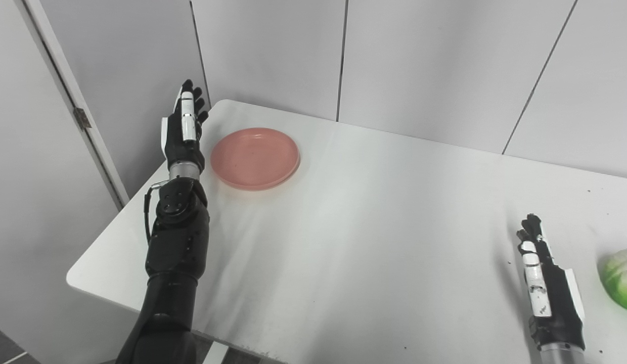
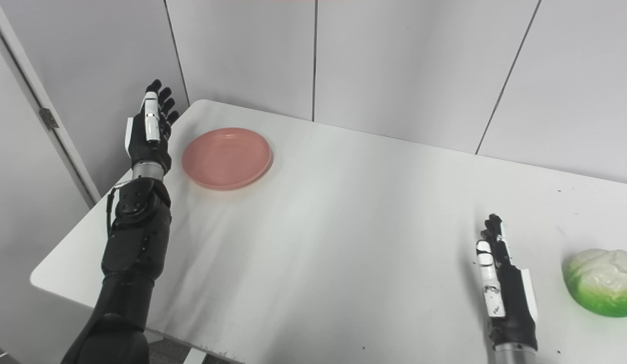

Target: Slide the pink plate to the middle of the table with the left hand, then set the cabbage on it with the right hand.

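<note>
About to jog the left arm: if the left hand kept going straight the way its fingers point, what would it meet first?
Probably the wall. The left hand points up and away past the table's far left corner, with the plate off to its right, so it misses the plate. Depth is uncertain.

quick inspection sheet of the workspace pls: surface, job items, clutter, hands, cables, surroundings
Surface: white table, a few small dark specks near the right and front edges.
Job's things: pink plate at the far left corner, empty; cabbage near the right edge, on the table, untouched.
Clutter: nothing seen.
Hands: left hand open, raised just left of the plate, not visibly touching it; right hand open, low over the table, left of the cabbage, apart from it.
Cables: thin black cable looping along the left forearm.
Surroundings: grey wall panels behind the table; door with hinge at left.
</note>
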Action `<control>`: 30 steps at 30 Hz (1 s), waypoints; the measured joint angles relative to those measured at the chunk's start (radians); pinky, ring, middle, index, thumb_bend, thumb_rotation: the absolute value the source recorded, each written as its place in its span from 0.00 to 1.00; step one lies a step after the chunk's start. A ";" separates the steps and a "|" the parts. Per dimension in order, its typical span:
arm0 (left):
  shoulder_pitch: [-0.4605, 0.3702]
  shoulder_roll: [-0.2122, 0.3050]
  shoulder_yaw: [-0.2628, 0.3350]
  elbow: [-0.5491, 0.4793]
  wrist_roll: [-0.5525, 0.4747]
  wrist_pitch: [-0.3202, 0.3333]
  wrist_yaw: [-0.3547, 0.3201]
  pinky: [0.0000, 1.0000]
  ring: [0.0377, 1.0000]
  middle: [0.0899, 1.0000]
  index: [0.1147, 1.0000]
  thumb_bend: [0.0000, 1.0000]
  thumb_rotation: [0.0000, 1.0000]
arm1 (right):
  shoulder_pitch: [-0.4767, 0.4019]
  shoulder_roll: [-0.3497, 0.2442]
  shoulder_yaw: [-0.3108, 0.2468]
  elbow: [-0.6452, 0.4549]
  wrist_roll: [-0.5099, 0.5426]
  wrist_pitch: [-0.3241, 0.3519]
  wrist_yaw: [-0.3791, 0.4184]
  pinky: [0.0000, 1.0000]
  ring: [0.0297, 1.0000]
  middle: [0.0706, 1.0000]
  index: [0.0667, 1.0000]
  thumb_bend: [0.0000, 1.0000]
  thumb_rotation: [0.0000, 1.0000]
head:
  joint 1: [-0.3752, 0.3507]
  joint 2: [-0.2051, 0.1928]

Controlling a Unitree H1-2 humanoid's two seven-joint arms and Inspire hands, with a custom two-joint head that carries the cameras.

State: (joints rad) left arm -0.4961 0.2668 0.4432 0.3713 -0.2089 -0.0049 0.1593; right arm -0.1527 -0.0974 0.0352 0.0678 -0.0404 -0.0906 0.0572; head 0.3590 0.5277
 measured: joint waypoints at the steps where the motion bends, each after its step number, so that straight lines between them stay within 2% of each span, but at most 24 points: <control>1: 0.000 0.004 0.007 0.009 -0.003 -0.008 0.000 0.94 0.93 0.93 0.91 0.43 1.00 | 0.002 -0.001 0.000 -0.003 -0.001 0.002 0.001 1.00 0.98 0.98 0.99 0.09 1.00 | 0.000 0.002; 7: -0.001 0.032 0.017 0.071 -0.025 -0.028 0.000 0.93 0.92 0.91 0.90 0.41 1.00 | 0.006 -0.004 -0.001 -0.007 -0.005 0.003 0.001 0.98 0.97 0.98 0.99 0.08 1.00 | 0.002 0.005; 16: -0.002 0.035 0.016 0.145 -0.048 -0.035 0.000 0.90 0.90 0.88 0.87 0.43 1.00 | 0.011 -0.004 -0.001 -0.013 -0.009 0.004 0.001 0.99 0.98 0.98 0.99 0.09 1.00 | 0.005 0.012; 30: -0.018 0.035 0.012 0.262 -0.088 -0.034 0.000 0.87 0.90 0.89 0.86 0.41 1.00 | 0.013 -0.005 -0.001 -0.015 -0.008 0.004 0.002 0.99 0.97 0.98 0.98 0.09 1.00 | 0.002 0.012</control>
State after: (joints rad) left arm -0.5140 0.3015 0.4555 0.6336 -0.2971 -0.0393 0.1596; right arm -0.1401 -0.1020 0.0337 0.0526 -0.0486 -0.0865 0.0589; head 0.3605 0.5400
